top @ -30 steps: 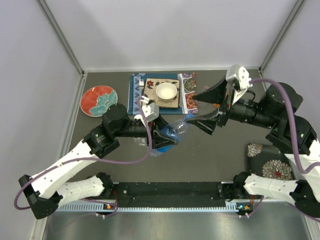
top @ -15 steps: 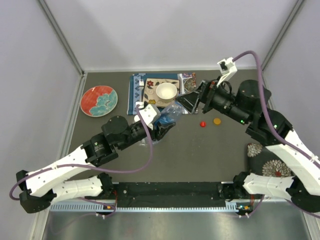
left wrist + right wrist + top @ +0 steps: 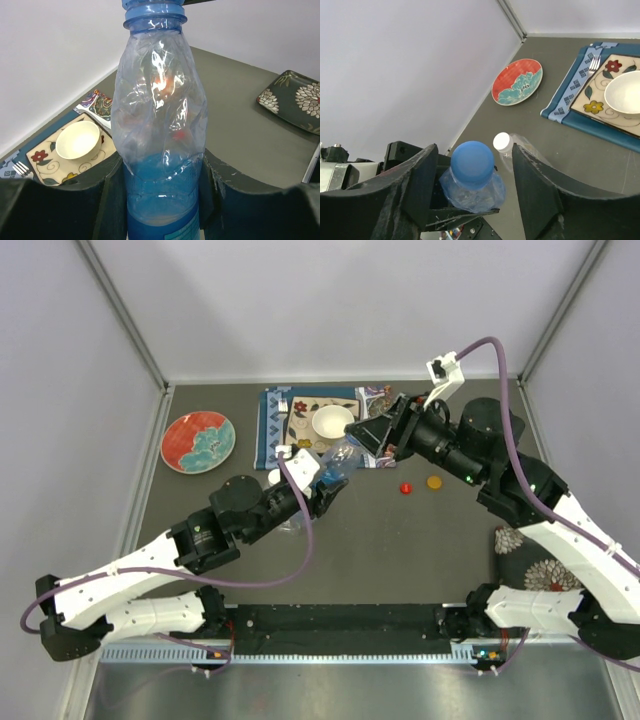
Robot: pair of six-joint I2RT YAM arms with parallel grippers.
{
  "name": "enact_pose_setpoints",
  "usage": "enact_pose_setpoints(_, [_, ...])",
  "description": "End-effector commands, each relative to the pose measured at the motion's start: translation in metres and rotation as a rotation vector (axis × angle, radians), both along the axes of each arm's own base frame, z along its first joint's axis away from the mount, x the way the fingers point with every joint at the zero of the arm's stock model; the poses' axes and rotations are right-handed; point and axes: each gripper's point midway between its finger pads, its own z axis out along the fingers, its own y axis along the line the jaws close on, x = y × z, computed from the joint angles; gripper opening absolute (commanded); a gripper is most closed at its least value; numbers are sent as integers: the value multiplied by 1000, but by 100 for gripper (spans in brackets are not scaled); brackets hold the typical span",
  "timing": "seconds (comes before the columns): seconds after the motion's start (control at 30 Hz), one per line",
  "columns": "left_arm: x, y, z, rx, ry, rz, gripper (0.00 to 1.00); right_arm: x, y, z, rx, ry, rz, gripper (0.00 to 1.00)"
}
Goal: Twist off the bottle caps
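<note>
Currently my left gripper [image 3: 161,182] is clamped around the lower body of the blue-tinted bottle [image 3: 159,115]. The blue cap [image 3: 472,158] is on its neck and sits between the fingers of my right gripper [image 3: 473,149], which are spread apart with a gap on each side. Further right, the red cap [image 3: 405,487] and the orange cap [image 3: 434,481] lie near each other on the table [image 3: 400,550].

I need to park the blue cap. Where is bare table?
Bare table lies in the near middle, bordered by the red cap, orange cap, floral plate and left arm. Crowded at the back: placemat, bowl, bottle.
</note>
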Motion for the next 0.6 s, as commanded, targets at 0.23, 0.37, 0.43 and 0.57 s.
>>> enact_pose_setpoints(0.23, [2,0,11,-39,-32,21,33,-1,18,-6,27,11,48,50])
enact_pose_setpoints(0.37, [2,1,10,-38,-32,20,34,-2,17,-9,20,13,50,34])
enact_pose_setpoints(0.43, [1,0,9,-39,-29,15,33,-3,13,-7,23,0,44,25])
enact_pose_setpoints(0.57, [-5,-3,8,-47,-26,-23,33,-7,7,-1,8,-55,54,0])
